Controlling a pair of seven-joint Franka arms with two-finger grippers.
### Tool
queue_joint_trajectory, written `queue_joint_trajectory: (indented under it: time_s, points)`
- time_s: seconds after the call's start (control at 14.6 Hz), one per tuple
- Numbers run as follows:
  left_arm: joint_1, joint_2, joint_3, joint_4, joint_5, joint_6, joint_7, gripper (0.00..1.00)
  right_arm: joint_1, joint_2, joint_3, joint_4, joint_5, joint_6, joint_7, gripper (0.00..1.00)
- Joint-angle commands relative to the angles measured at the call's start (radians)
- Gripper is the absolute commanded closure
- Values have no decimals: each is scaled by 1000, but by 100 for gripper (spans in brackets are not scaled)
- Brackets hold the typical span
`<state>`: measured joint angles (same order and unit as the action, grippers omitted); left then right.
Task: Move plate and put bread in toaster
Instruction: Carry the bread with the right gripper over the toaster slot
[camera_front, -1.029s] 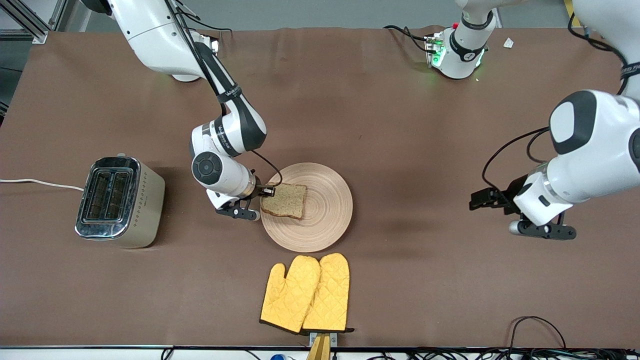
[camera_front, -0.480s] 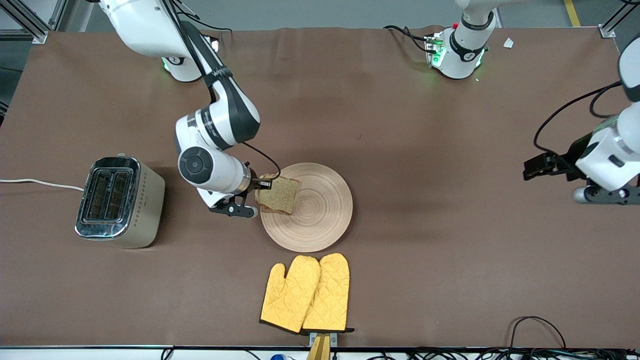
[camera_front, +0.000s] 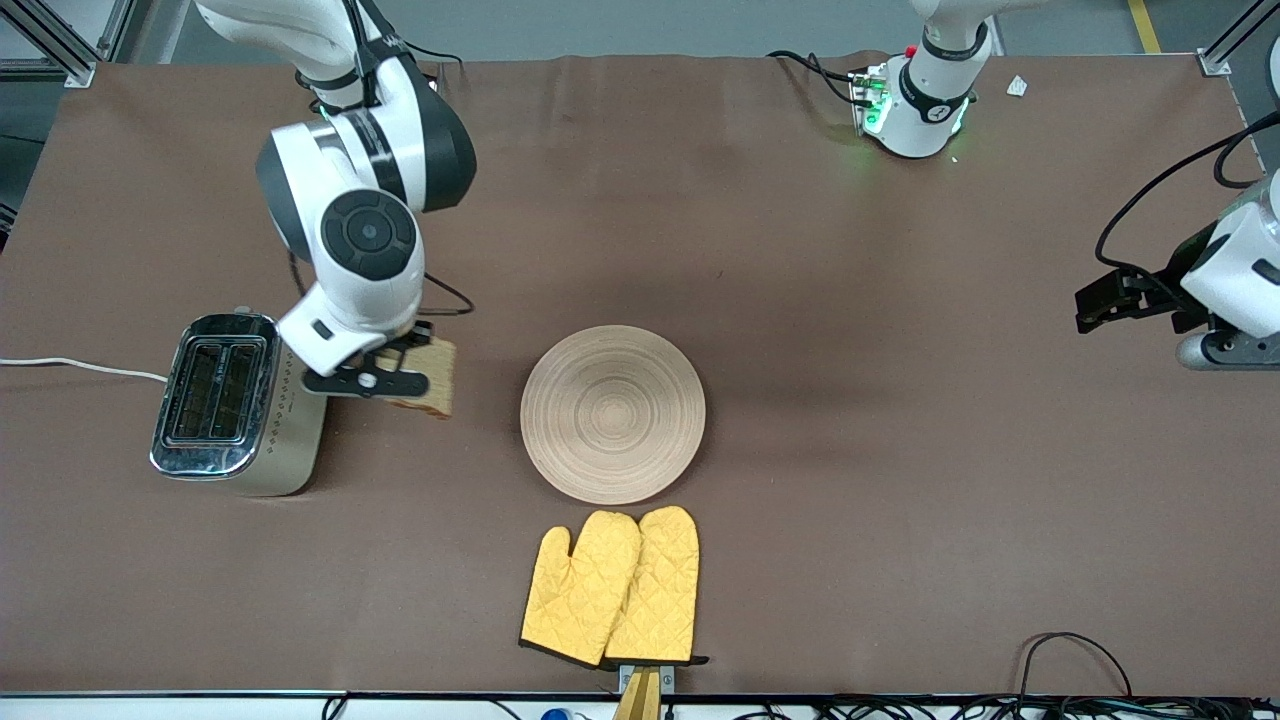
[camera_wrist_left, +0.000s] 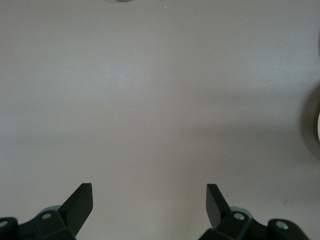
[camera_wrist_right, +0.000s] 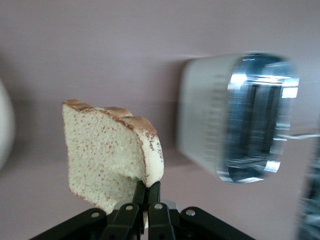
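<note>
Front cam high, facing my arms' bases across the table (camera_front: 800, 250). R wrist cam close on the toaster (camera_wrist_right: 235, 120), shared w/ front. L wrist cam looks down at bare tabletop.

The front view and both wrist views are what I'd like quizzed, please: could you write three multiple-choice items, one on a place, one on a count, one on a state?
1. What is the bread over?
A. the plate
B. the bare table between the toaster and the plate
C. the mitts

2. How many yellow oven mitts lie near the front camera's edge of the table?
A. one
B. two
C. three

3. How are the two hands?
A. both open
B. right hand shut on the bread, left hand open
C. left hand shut on the bread, right hand open

Answers:
1 B: the slice hangs beside the toaster, clear of the plate.
2 B: two mitts lie side by side.
3 B: the right hand pinches the slice's edge; the left hand waits over bare table, fingers apart.
</note>
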<state>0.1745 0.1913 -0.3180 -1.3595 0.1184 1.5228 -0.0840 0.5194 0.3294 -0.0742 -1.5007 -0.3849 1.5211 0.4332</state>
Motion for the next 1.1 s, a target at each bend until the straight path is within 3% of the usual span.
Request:
queue_joint_trajectory:
  time_s: [0.0, 0.27, 0.55, 0.69, 0.82, 0.89, 1.03]
  points:
    - [2, -23, -7, 8, -21, -30, -10, 0, -12, -7, 1, 16, -202, -126, -31, 100]
    - [-1, -23, 2, 7, -46, -46, -14, 0, -67, 17, 1, 2, -396, -199, -18, 99]
    - [0, -24, 11, 7, -43, -52, -16, 0, -113, 66, 1, -19, -500, -194, -4, 100]
    - [-9, -36, 19, 7, -34, -50, -5, 0, -113, 85, 1, -38, -509, -196, 22, 99]
    - [-71, -59, 74, -1, -10, -50, -6, 0, -110, 86, 1, -79, -564, -193, 39, 99]
    - [-113, -67, 127, -4, -9, -50, -14, 0, -108, 89, 1, -84, -569, -193, 53, 99]
    - [-162, -82, 171, -9, -14, -49, -13, 0, -110, 92, 2, -84, -569, -193, 58, 98]
